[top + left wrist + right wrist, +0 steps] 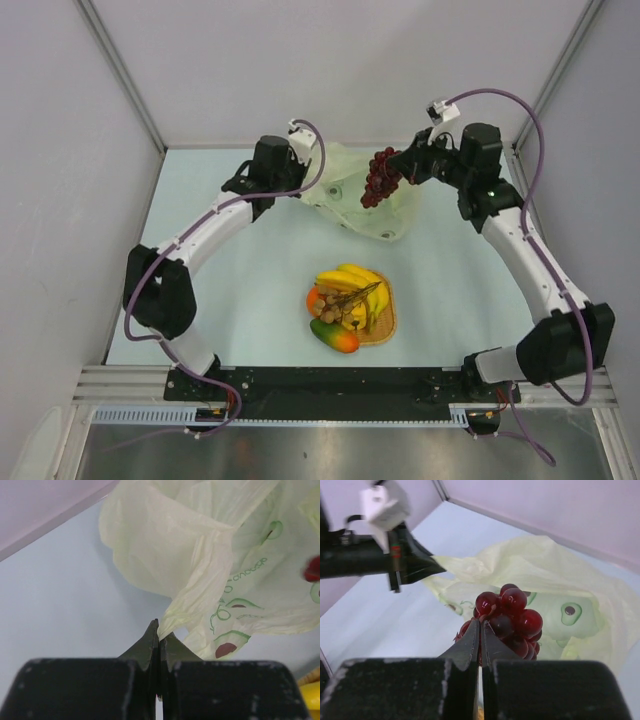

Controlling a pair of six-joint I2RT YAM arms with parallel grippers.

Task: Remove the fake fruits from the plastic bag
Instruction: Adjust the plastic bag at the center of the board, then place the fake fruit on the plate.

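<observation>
The dark red grapes [510, 615] hang just above the plastic bag [352, 200] at the far side, pinched in the closed right gripper [480, 626]. The left gripper [159, 633] is clamped on the bag's edge. Nearer, bananas [350, 280] and mango [335, 337] lie on the woven mat [386, 325].

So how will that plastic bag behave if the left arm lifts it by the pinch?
Probably floppy: the plastic bag gathers into a twisted rope at the left gripper. Likely light, since its thin film is translucent. It may slip, as only a narrow fold is pinched.

One bag [386, 218], one grape bunch [380, 178], one mat [389, 322].
</observation>
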